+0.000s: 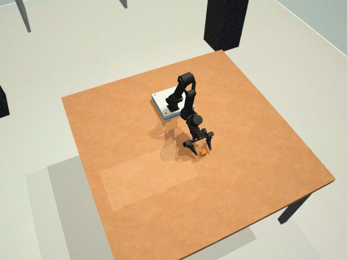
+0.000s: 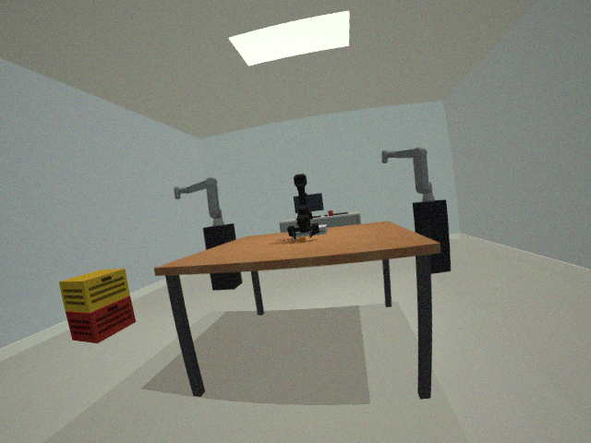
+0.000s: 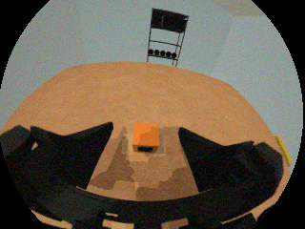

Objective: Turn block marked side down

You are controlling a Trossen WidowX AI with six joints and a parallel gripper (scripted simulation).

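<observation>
A small orange block [image 1: 203, 153] [image 2: 302, 239] [image 3: 146, 135] is on or just above the wooden table [image 1: 252, 181] [image 2: 372, 240] [image 3: 200, 95]. In the wrist view its upper face is plain orange. A dark mark shows as a narrow strip low on its near side, towards the arm. The underside is hidden, and whether the block is fully flat I cannot tell. My gripper [image 1: 203, 151] [image 2: 302, 236] [image 3: 147, 128] is wide open. Its fingers stand on either side of the block with a gap on each side.
The arm's white base plate [image 1: 159, 99] lies behind the gripper. A paler rectangle of light [image 1: 140, 184] falls on the table. Beyond the table stand a dark rack [image 3: 164, 43], yellow and red crates [image 2: 97, 305], and two grey arms on black pedestals.
</observation>
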